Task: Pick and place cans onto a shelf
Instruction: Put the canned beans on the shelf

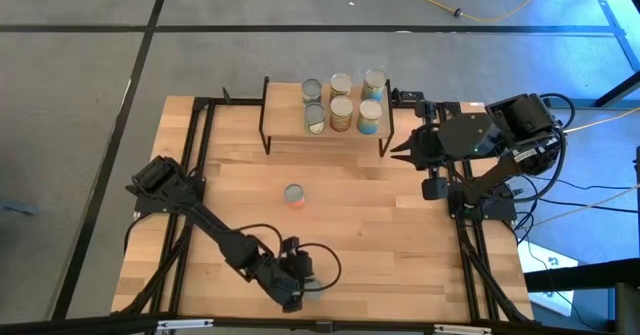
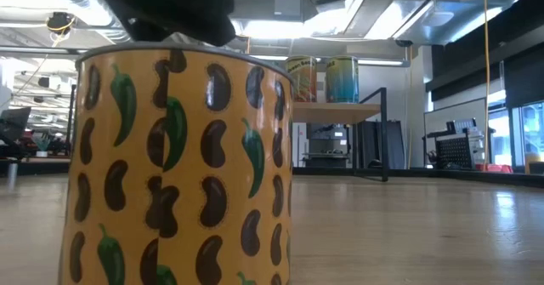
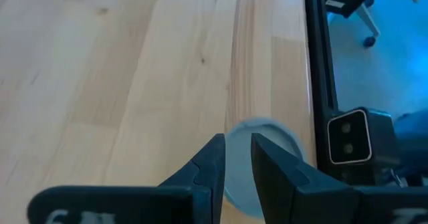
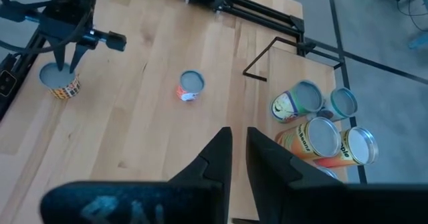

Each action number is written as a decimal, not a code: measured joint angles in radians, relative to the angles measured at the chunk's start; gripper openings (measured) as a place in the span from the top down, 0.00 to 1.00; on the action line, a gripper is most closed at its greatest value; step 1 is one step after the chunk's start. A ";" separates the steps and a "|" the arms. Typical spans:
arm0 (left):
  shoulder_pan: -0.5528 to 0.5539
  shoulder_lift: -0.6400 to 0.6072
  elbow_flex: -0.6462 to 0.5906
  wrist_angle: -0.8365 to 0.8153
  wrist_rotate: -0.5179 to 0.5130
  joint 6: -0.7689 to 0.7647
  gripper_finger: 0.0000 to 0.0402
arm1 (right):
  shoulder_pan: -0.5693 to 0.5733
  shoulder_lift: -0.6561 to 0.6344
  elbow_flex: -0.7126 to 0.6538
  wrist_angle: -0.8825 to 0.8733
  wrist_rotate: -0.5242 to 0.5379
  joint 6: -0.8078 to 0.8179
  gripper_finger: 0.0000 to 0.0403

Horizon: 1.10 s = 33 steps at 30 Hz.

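The left gripper [image 3: 237, 158] is hanging directly above the yellow tin with the bean-and-pepper label [image 2: 178, 170], its dark fingers [image 3: 208, 167] pressed nearly together with only a thin gap, pinching nothing; the tin is standing upright at the near edge of the light wooden table [image 1: 380, 225], close to the black metal frame rail [image 3: 319, 57]. Judging from this, fingers this narrow are risking striking the silver lid instead of straddling it, which could be tipping the tin or nudging it toward the rail and off the edge. Farther out, a small orange-red tin [image 1: 294, 195] is standing alone mid-table, between this tin and the low shelf with the light plank top and black wire legs [image 1: 285, 103], where six tins [image 1: 341, 112] are already crowding the far side. The right gripper [image 4: 239, 150], fingers also nearly closed and empty, is waiting just beside the shelf's right end, possibly obstructing an approach there.
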 joint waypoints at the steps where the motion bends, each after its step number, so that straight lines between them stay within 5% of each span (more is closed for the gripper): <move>1: 0.000 0.000 0.000 0.001 0.000 0.000 0.83 | 0.000 0.000 0.000 0.000 0.000 -0.005 0.88; 33: 0.027 0.014 -0.001 -0.100 0.082 -0.085 0.83 | 0.000 0.000 0.000 0.000 0.000 -0.022 0.88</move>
